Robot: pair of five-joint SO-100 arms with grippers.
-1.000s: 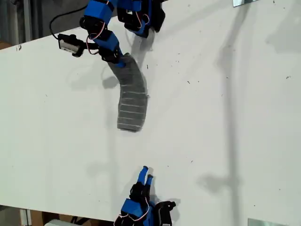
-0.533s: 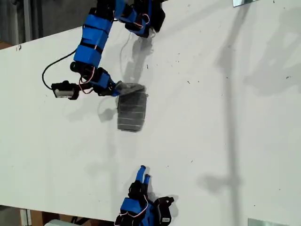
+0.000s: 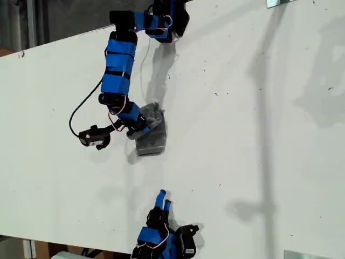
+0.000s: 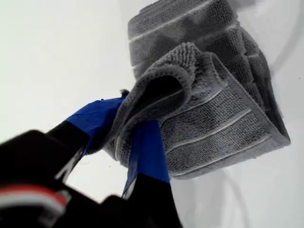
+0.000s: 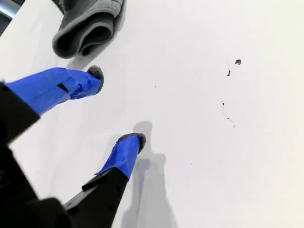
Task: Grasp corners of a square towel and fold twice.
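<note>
With an end pinched in the closed first gripper (image 4: 135,137), the towel (image 3: 151,135) has been doubled over into a short stack, so the second fold looks nearly complete, while the second gripper (image 5: 118,109) is held open, well apart.

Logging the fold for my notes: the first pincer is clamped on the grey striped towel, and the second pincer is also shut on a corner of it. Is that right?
Not quite. My first pincer is indeed clamped on the towel, but my second pincer is open and holds nothing: the second wrist view shows its fingers apart over the bare table, with the towel lying beyond them.
</note>
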